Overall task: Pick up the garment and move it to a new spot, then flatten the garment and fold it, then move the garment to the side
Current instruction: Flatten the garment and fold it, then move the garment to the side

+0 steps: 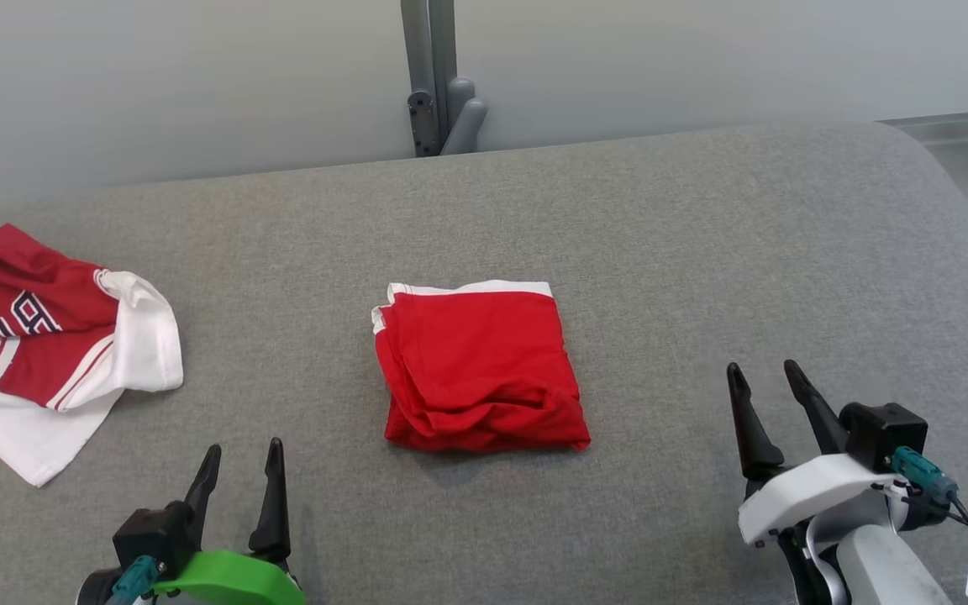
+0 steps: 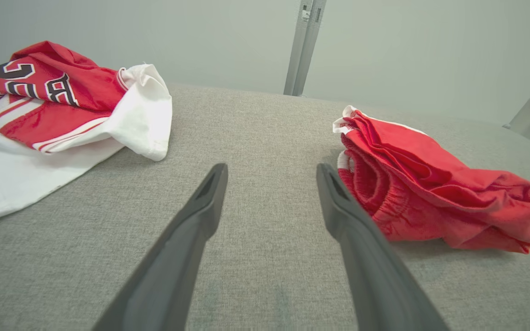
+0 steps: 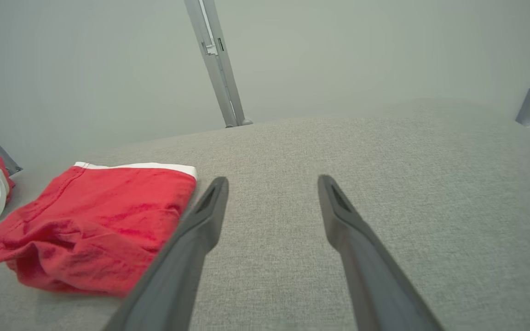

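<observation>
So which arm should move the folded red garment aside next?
Probably the right. The right gripper is open, level with the red garment, with bare grey surface on its side; the left gripper is open too, but the red and white jersey lies on its side.

Bright, even light; soft shadows, sharp focus.

Garment [image 1: 480, 370] right of jersey [image 1: 47, 344]
</observation>
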Controlling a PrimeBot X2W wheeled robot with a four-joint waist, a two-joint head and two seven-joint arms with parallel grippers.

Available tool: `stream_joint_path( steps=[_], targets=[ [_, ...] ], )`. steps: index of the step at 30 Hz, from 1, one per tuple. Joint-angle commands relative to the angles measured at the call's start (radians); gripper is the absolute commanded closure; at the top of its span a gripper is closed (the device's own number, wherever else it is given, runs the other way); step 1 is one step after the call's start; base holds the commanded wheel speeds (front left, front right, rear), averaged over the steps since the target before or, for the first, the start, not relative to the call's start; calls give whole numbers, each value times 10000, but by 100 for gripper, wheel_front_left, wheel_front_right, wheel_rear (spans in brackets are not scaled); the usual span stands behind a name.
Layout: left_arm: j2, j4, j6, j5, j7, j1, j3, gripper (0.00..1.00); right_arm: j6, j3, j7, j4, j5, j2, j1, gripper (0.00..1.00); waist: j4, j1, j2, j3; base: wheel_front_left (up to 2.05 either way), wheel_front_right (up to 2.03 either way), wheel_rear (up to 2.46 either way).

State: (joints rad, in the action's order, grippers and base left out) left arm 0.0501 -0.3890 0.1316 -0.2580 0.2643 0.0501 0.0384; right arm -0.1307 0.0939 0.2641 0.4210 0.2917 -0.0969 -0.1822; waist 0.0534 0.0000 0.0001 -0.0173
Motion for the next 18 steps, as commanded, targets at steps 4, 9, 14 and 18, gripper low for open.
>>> stream_joint_path(
  steps=[4, 9, 14, 18],
  targets=[
    [18, 141, -24, 199, -2, -392, -159, 0, 0, -344, 0, -165, -186, 168, 491, 0, 184, 0, -1, 202, 0, 0, 0],
    [16, 254, -24, 187, -2, -584, -233, 0, 0, -337, 0, -212, -187, 276, 670, 0, 200, 0, -1, 253, 0, 0, 0],
    [15, 311, -24, 239, -2, -582, -221, 0, 0, -376, 0, -184, -257, 286, 675, 0, 118, 0, -1, 206, 0, 0, 0],
    [14, 341, -24, 232, -2, -507, -160, 0, 0, -301, 0, -113, -237, 318, 593, 0, 14, 0, -1, 93, 0, 0, 0]
  ],
)
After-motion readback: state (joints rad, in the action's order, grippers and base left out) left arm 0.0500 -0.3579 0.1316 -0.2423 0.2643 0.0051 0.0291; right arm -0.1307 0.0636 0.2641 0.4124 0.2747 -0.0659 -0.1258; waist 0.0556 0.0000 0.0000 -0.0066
